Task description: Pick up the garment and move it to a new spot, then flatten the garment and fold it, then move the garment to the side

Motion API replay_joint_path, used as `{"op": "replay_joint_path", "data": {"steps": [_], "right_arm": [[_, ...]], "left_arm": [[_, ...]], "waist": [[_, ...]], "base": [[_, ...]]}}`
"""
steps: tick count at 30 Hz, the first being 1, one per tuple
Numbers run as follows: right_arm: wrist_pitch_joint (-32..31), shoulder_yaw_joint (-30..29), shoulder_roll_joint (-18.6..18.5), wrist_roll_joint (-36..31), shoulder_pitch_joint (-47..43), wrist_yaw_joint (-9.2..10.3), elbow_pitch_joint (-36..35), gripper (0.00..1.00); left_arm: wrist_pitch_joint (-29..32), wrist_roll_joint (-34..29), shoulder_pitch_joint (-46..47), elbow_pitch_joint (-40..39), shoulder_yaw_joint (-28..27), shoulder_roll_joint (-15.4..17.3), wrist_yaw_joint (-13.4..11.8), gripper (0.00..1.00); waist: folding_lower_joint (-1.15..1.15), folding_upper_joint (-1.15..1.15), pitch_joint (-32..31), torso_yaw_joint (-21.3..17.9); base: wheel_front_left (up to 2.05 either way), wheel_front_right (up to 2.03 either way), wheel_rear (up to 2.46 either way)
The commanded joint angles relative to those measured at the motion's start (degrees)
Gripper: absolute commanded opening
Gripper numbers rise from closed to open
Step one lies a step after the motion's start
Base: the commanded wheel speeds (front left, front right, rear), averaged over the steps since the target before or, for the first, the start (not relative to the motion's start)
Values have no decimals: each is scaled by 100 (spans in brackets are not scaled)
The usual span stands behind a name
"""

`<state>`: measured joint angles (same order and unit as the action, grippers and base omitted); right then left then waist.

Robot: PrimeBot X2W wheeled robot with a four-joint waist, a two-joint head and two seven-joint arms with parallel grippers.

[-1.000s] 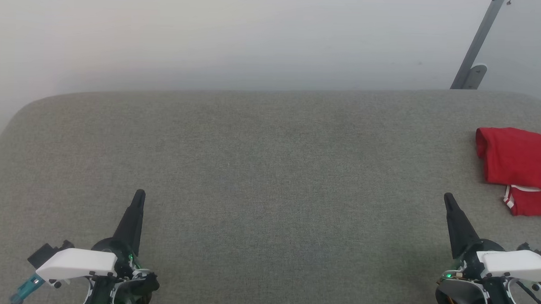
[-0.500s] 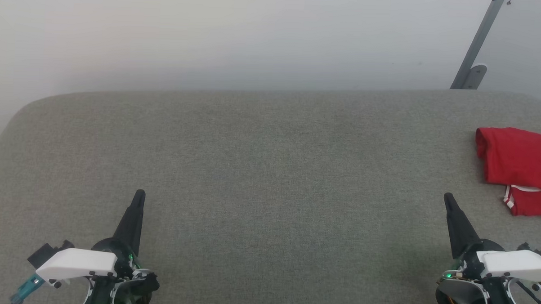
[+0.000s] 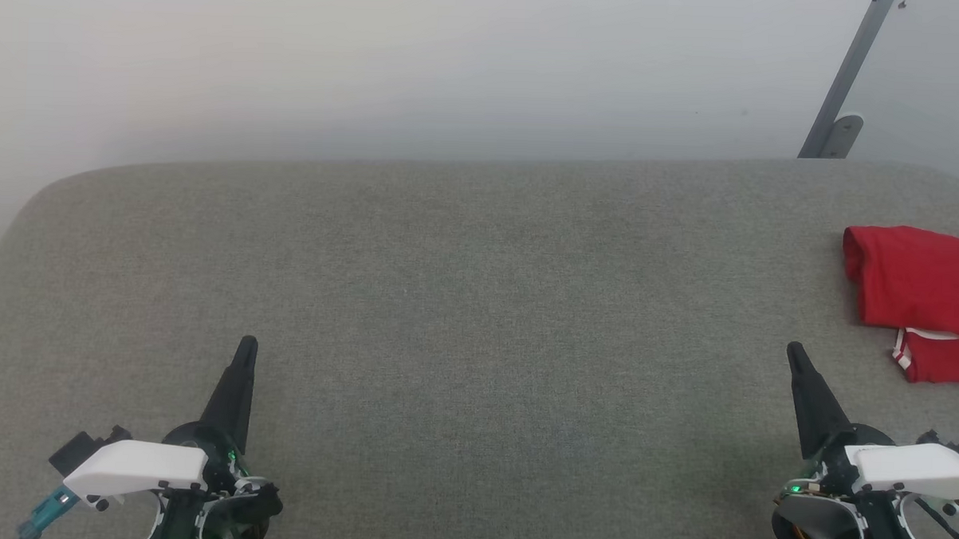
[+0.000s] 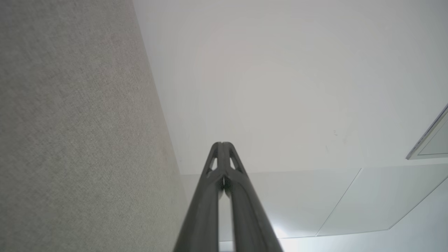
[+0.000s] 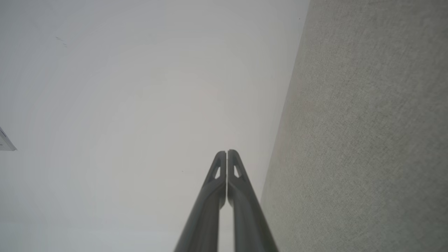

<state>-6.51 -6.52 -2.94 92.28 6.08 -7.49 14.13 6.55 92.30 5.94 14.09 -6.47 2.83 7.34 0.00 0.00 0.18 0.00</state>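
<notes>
As both arms sit low over the grey surface [image 3: 478,301], left gripper [image 3: 247,345]: fingers pressed tip to tip, holding nothing.
right gripper [image 3: 794,351]: likewise closed and empty, pointing away from the robot.
garment [image 3: 918,277]: red bundle lying on the grey surface beyond and to the right of the right gripper, apart from it; striped trim at its near edge; cut off by the frame edge.
grey surface: woven fabric, rounded far corners.
wall [image 3: 375,58]: pale, behind it.
post [image 3: 841,83]: grey, slanted, far right.
</notes>
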Motion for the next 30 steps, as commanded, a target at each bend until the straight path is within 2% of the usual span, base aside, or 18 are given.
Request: {"op": "replay_joint_path", "data": {"steps": [1,30], "right_arm": [[-16,2,19,26,31,-1,-20,0],[-15,3,19,27,31,0,-20,0]], "left_arm": [[15,22,65,-4,-12,-8,27,0],[15,22,66,-4,-12,-8,26,0]], "waist": [[0,0,0,0],[0,0,0,0]], "base": [[0,0,0],[0,0,0]]}}
